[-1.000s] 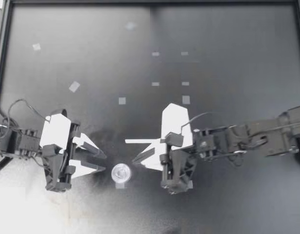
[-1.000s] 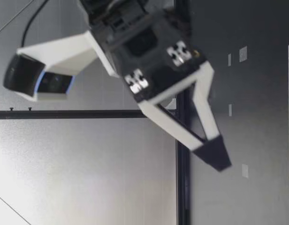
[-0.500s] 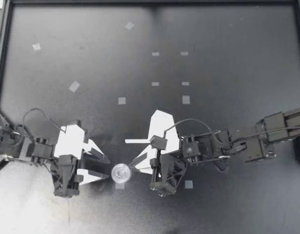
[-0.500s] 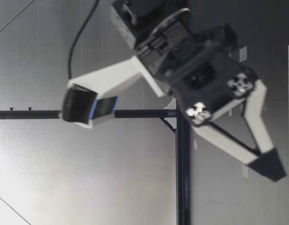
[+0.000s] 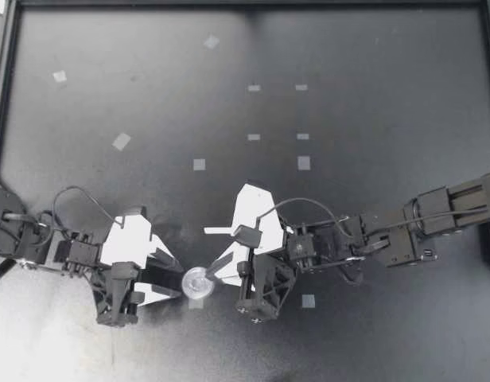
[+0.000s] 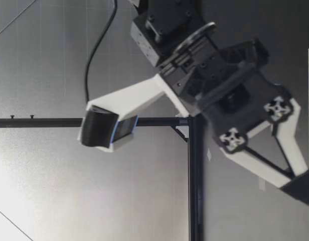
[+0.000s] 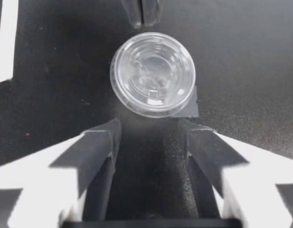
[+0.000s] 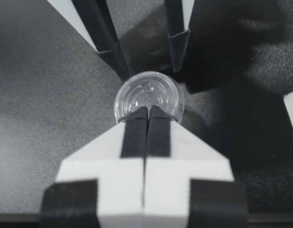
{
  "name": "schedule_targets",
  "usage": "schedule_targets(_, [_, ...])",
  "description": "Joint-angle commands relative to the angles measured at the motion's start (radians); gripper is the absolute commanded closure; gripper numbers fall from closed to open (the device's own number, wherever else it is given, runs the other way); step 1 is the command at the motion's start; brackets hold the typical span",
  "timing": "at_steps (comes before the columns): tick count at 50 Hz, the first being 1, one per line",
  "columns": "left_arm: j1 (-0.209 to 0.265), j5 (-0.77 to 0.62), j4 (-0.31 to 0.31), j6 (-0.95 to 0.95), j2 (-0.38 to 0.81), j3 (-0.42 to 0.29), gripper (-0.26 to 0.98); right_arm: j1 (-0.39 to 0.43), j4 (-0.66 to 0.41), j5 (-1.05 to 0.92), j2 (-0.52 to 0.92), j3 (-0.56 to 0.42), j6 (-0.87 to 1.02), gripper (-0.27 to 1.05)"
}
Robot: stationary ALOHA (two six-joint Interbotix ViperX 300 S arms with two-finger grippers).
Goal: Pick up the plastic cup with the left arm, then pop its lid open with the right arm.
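squarely between two grippers: a clear cup (image 5: 197,280), standing on the dark table (image 5: 372,95) toward the arms' side, partly over a pale tape square (image 7: 190,107). round in outline, so no long axis to line up with.

on one side, left gripper (image 5: 177,280), spread wide and empty, with the cup just ahead of the fingertips (image 7: 108,137), centred on the gap but not inside it. on the other side, right gripper (image 5: 212,269), pinched fully together on nothing, tips right at the cup's rim, touching it or a shade above it; hard to tell which, even from the right wrist view.

about equally near, then, both arms, facing each other across the cup; contact, if any, only on the right.

nothing else close enough to get in the way: only a white strip (image 5: 221,231) just beside the right gripper, plus other tape marks (image 5: 199,164) farther back on the table, well apart from the cup.
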Motion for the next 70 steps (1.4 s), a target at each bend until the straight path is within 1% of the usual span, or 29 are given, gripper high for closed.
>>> schedule_targets(1, [-0.005,-0.012,-0.002,0.0,-0.008,-0.014,0.2,0.005,0.0,-0.003,-0.011,-0.025,0.002,0.92])
schedule_targets(21, [-0.005,-0.061,-0.003,-0.002,0.023,-0.015,0.2,0.005,-0.002,-0.002,-0.009,-0.025,0.002,0.92])
schedule_targets(42, [-0.005,-0.066,-0.003,-0.002,0.031,-0.018,0.2,0.012,-0.002,0.003,0.012,-0.041,0.002,0.92])
schedule_targets(52, [-0.005,-0.072,-0.003,-0.002,0.038,-0.02,0.2,0.015,-0.002,0.038,0.015,-0.044,0.002,0.92])
schedule_targets(70, [-0.005,-0.066,-0.003,-0.002,0.041,-0.046,0.2,0.017,-0.002,0.044,0.023,-0.044,0.002,0.92])
